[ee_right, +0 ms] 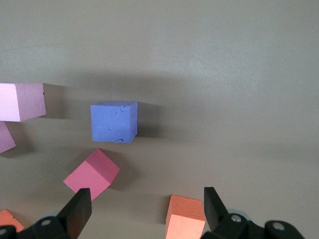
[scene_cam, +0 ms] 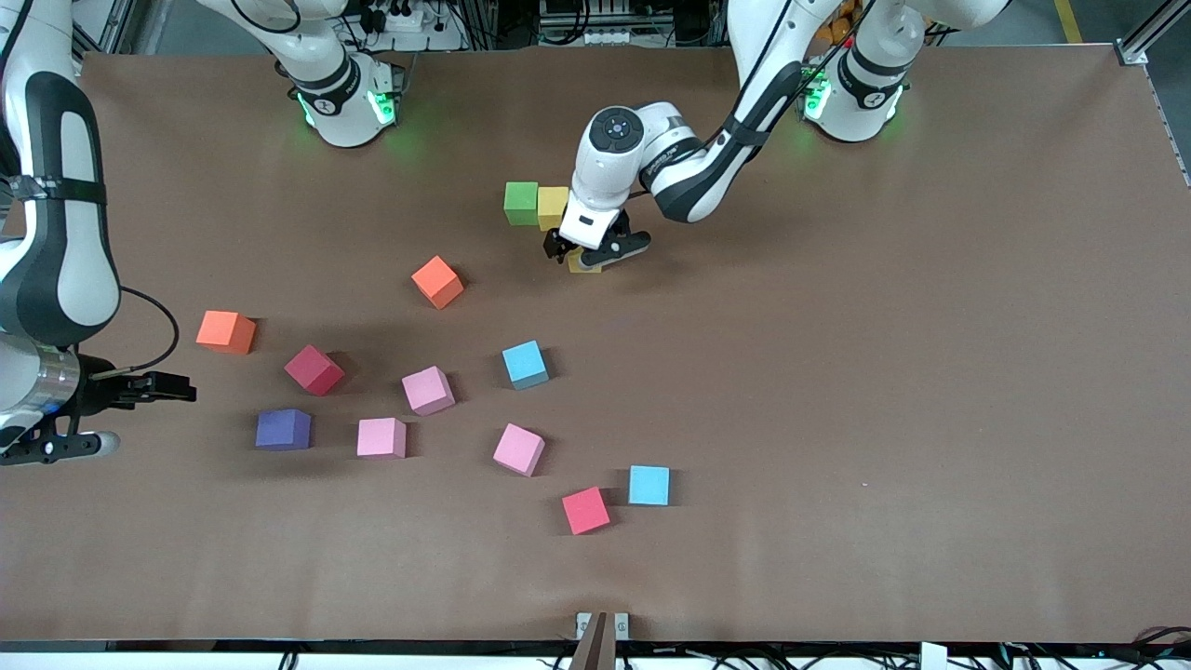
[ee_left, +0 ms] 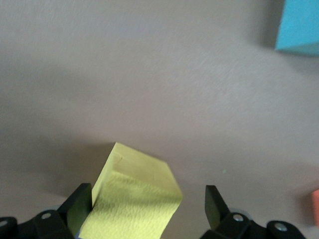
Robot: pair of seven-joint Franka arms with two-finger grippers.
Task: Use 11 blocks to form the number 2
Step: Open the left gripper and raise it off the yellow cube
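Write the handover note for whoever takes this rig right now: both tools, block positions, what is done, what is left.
Left tool: open, straddling a matte yellow cube on the brown table; not gripped.
Right tool: open, waiting at the right arm's end, over bare table beside the orange cube.
Done: green cube and second yellow cube side by side, plus the straddled yellow cube and a purple one, starting the figure.
Left: ten cubes loose nearer the front camera (two orange, two red, three pink, two light blue, one purple); seven places unfilled.

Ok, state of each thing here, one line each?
left hand: open, astride the second yellow block
right hand: open, empty, waiting
green block: placed, touching a yellow block
second yellow block: between the fingers, not gripped
most other blocks: loose, scattered
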